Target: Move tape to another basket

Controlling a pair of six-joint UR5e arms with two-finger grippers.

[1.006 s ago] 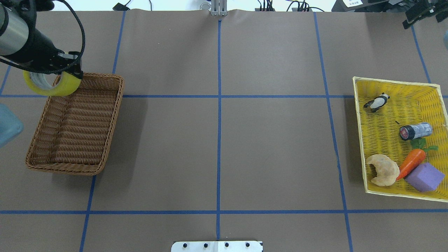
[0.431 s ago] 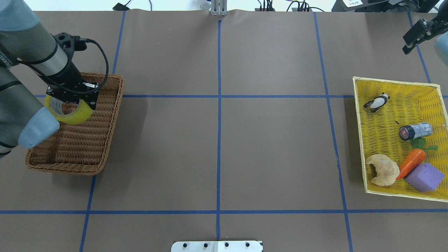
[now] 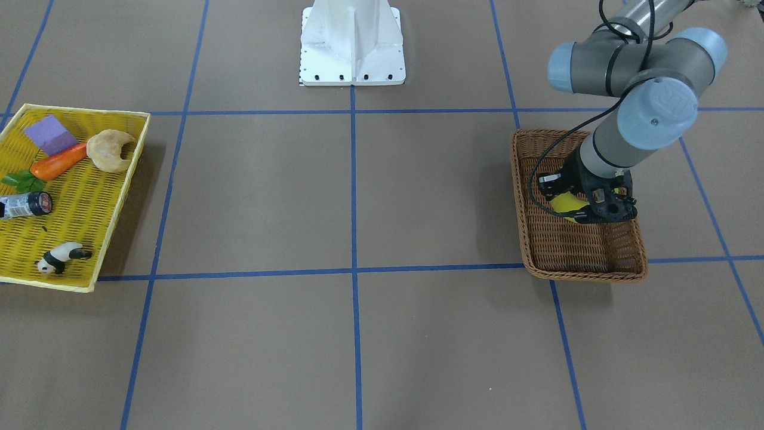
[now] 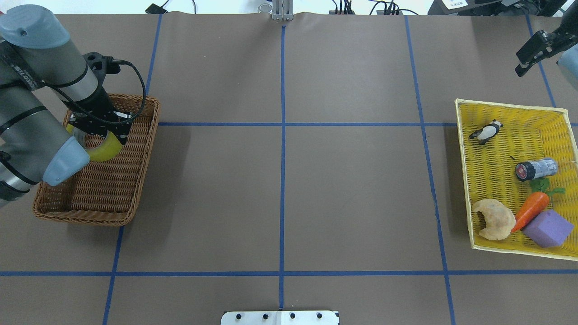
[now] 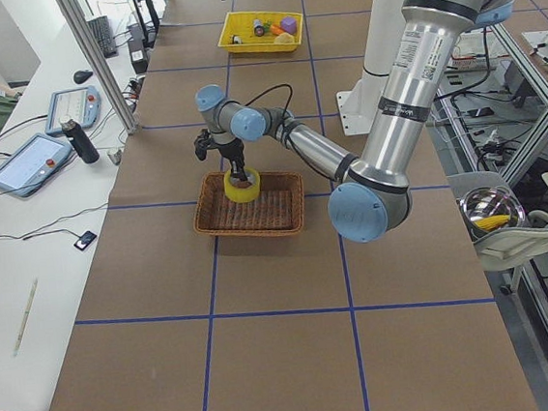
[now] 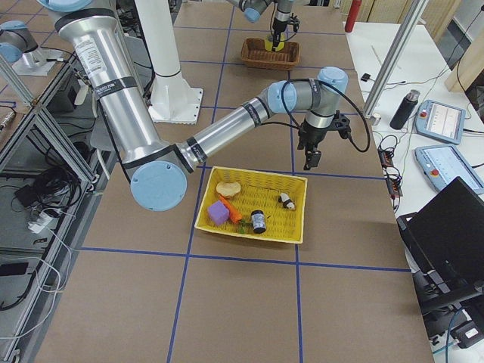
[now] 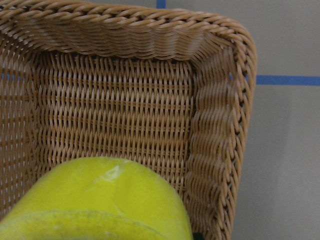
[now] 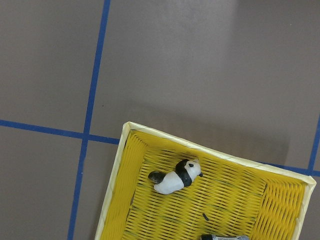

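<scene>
Looks like placement step: left hand point(image 4: 100, 135) clamped on tape point(image 4: 107, 152), basket point(image 4: 144, 153) floor just below it. Next: unclench, lift straight out.

The basket point(image 7: 120, 110) is rough woven wicker with a braided rim. The tape point(image 7: 100, 200) looks smooth, faintly glossy plastic. The table point(image 4: 352, 180) wears matt brown paper. The tray point(image 4: 496, 149) is yellow plastic mesh.

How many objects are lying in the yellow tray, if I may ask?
5: panda at the far end, bottle midway, carrot, croissant and purple block nearest the robot. None seems hidden.
</scene>
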